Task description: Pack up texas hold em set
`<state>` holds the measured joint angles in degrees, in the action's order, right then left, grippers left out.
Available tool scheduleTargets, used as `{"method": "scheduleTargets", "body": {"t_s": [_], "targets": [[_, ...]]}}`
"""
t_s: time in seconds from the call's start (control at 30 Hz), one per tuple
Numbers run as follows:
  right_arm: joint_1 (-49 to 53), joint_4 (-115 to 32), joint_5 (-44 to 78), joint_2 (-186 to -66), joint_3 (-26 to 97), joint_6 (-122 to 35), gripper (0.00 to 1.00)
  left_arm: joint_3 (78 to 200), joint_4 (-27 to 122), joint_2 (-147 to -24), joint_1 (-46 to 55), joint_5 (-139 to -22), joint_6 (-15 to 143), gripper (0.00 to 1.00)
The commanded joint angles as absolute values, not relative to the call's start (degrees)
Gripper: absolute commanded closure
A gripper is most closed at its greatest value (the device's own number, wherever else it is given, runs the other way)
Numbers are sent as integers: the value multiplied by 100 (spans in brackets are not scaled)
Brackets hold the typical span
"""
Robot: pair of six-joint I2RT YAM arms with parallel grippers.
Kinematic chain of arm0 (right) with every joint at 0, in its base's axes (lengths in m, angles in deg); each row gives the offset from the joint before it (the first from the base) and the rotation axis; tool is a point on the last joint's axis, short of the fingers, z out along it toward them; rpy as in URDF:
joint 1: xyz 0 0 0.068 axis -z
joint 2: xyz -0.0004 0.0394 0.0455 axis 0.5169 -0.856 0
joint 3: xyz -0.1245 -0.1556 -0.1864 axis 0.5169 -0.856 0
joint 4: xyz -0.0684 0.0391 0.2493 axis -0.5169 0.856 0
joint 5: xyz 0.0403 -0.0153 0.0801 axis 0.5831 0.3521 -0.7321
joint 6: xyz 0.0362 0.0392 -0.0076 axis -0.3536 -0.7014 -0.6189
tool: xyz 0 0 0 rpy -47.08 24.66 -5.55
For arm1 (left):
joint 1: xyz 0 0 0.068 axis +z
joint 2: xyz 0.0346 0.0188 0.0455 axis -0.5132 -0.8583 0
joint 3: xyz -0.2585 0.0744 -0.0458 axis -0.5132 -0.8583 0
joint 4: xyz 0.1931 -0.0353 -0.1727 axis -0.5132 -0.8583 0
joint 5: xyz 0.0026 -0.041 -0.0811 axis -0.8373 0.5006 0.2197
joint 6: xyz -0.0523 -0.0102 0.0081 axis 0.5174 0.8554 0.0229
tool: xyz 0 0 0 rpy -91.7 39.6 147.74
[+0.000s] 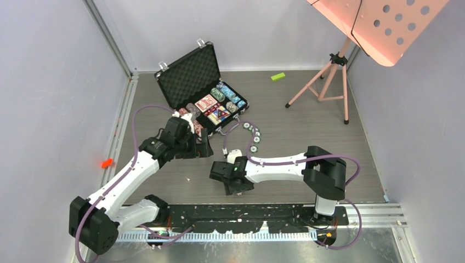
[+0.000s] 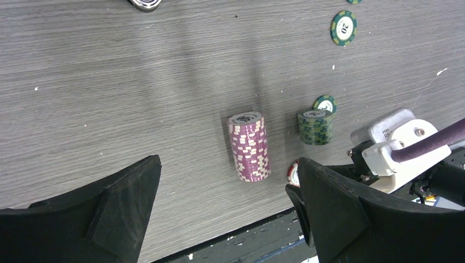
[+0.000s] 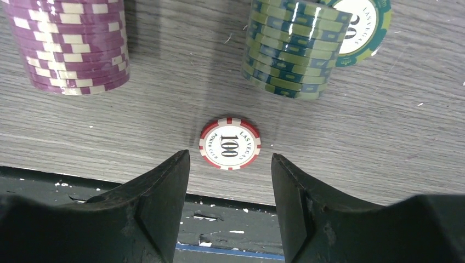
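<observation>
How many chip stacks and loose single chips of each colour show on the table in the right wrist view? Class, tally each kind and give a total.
Purple chip stack: 1
Green chip stack: 1
Red single chip: 1
Green single chip: 1
Total: 4

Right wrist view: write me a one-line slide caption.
Right arm's open fingers bracket a flat red 100 chip, purple stack and green stack standing beyond.

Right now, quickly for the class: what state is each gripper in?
Left gripper: open, empty, above the purple stack.
Right gripper: open, empty, over the red chip.
</observation>
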<state>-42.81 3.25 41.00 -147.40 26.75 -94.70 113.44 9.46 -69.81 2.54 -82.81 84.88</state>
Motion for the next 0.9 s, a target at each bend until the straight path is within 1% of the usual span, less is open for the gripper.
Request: {"method": "scheduleTargets", "body": {"t_s": [0.0, 0.27, 0.53, 0.87], "targets": [[-4314, 410, 4301, -14509, 2633, -9676, 38, 11380, 1050, -6827, 280, -8288, 8486, 0], [-4283, 126, 4035, -14637, 2455, -9676, 40, 11389, 1056, -6835, 275, -8270, 8503, 0], [-4168, -172, 3723, -14647, 2265, -9639, 44, 11398, 1058, -6840, 276, -8211, 8513, 0], [-3953, -380, 3474, -14627, 2032, -9654, 46, 11453, 1084, -6910, 275, -8182, 8511, 0]]}}
